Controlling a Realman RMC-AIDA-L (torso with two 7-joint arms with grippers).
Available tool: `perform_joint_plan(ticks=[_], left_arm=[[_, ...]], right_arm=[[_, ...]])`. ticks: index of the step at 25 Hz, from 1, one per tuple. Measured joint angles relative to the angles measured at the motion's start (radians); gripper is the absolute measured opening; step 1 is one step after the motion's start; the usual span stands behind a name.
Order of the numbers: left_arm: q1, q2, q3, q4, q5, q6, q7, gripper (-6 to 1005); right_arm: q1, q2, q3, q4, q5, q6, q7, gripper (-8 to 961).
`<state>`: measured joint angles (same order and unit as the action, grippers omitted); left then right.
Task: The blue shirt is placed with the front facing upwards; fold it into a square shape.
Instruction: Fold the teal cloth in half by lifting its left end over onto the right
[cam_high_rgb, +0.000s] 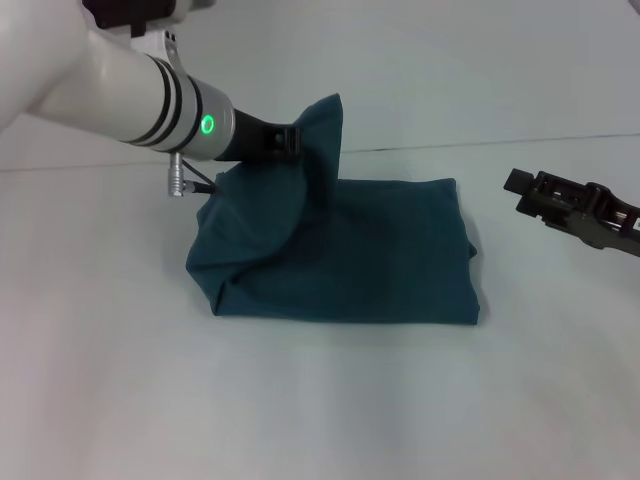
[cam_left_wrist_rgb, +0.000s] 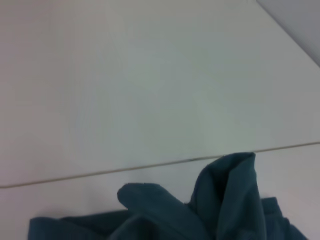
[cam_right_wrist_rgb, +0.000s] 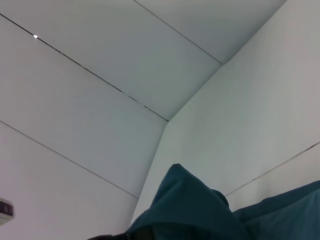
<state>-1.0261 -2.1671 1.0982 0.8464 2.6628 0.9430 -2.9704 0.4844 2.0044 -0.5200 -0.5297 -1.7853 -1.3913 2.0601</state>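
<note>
The left gripper (cam_high_rgb: 290, 140), entering from the upper left of the head view, holds a bunch of the shirt (cam_high_rgb: 350, 255) lifted off the table (cam_high_rgb: 320, 400). The cloth rises to a peak at upper centre and drapes over the gripper's end, so the fingers themselves are hidden; from the way the fabric hangs, they appear clamped on it.

The rest of the shirt lies flat at frame centre as an already folded, roughly rectangular pad, its long axis running left to right across the picture. The lifted part belongs to its left end, and the flat pad stretches away to the right of the gripper. The coming move likely turns on that: carrying the raised end rightward, along the long axis, to lay it over the pad and shorten it toward a square.

The right gripper (cam_high_rgb: 575, 205) hovers at the right edge of the head view, apart from the shirt's right end and holding nothing. Whether its fingers are apart or together cannot be told.

No lettering, neckline or tag is visible on the cloth. The left wrist view shows only rumpled blue folds at its bottom edge, with the table's far edge line behind. The right wrist view catches the lifted peak at lower centre against white walls.
</note>
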Motion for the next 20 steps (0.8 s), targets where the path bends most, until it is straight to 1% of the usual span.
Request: perform_joint_plan(ticks=[5,9,13,17,20], left_arm=[[-0.017,-0.001,0.003,-0.046,-0.006,-0.020,0.012,79],[-0.025,-0.003,0.010,-0.058,-0.065,-0.020,0.043,80],[-0.031,-0.002,0.039,-0.037,-0.120,-0.010,0.048,80],[-0.038,-0.002,0.042,0.010,-0.129,0.014,0.036,80],[-0.046,-0.002,0.043,0.018,-0.129,0.019,0.030,80]], right_arm=[[0.003,0.001,-0.005,0.001,0.000,0.008,0.000,698],[0.006,0.002,-0.006,0.001,0.000,0.010,0.000,698],[0.006,0.002,-0.007,0.001,0.000,0.012,0.000,698],[0.007,0.002,-0.008,0.001,0.001,0.012,0.000,698],[0.007,0.002,-0.008,0.001,0.001,0.012,0.000,698]])
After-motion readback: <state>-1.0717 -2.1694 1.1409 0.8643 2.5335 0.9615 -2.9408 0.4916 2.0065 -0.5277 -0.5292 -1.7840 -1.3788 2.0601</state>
